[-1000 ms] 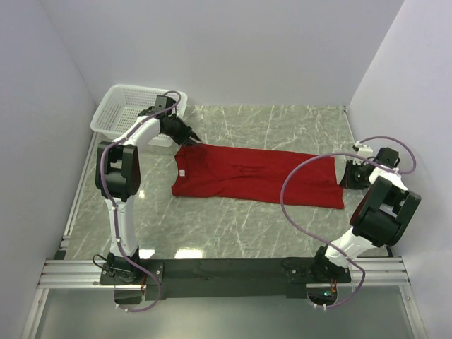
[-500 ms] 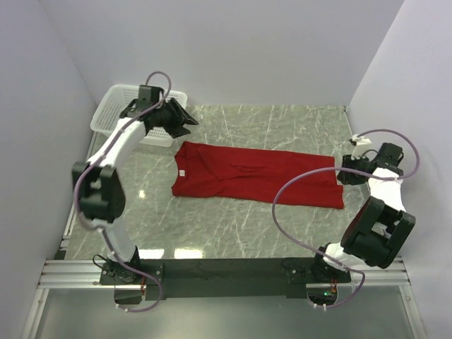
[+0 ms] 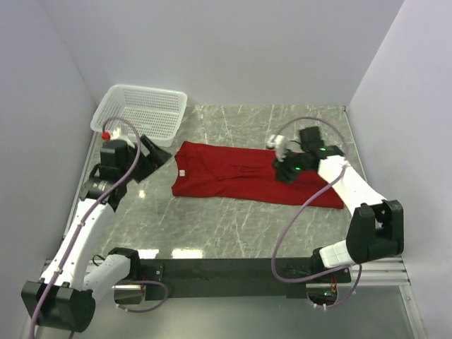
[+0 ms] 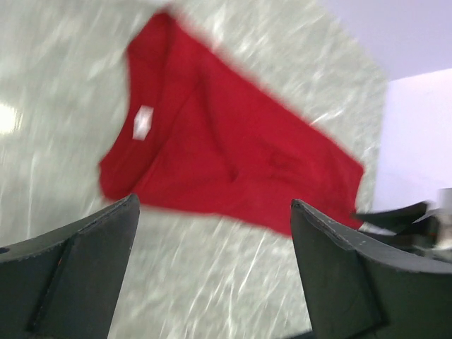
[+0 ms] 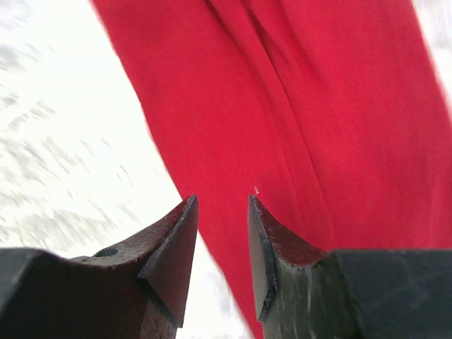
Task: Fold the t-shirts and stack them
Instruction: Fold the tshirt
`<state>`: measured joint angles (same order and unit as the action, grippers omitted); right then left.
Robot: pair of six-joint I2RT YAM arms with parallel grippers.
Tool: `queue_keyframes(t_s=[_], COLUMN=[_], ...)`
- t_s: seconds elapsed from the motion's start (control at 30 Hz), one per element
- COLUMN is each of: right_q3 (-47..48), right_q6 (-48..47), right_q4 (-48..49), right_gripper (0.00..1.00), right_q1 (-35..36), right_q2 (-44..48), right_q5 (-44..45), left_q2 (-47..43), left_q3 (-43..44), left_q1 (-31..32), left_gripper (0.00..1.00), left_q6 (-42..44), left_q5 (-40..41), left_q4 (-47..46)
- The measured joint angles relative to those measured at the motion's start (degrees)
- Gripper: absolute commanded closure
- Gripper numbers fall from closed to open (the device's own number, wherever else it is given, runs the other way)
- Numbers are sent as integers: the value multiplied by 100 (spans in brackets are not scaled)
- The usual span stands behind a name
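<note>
One red t-shirt (image 3: 247,176) lies flat on the table (image 3: 233,226), its long axis running left to right, with the neck label (image 3: 181,170) at the left end. The left gripper (image 3: 157,159) hangs beside that end, jaws wide and empty. The right gripper (image 5: 222,205) hovers over the right half, jaws narrowly parted, holding nothing.

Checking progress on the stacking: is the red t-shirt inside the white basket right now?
No, the red t-shirt lies spread out on the table, outside the white basket.
</note>
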<state>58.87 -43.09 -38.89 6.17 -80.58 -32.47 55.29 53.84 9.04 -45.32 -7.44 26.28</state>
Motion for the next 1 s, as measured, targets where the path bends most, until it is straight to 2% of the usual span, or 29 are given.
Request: queue_keyframes(t_s=[0.23,0.37,0.5,0.77,1.0], right_q3=[916,1720,2282,2337,2861], right_q6=[229,494,772,1058,1331], right_q4=[433,575,793,863,977], right_gripper=[57,57,57,59,64], right_q1=[2221,2966,3206,3488,3624], right_q2=[-960,-1923,-2699,-3049,-3571], right_q5=[848,1300,1589,1897,2052], left_q2=[-750,-1303,-1617,-1731,-1720], left_q3=[-1451,-1637,-1657,-1976,-1987], left_q1=[-13,-13,-11,-13,-13], left_gripper=[6,6,6,6,7], left_q6=[-752,-973,-1097,-1268,-1285], left_q5=[-24,-11,26,22,22], left_q4=[404,695,789,887,892])
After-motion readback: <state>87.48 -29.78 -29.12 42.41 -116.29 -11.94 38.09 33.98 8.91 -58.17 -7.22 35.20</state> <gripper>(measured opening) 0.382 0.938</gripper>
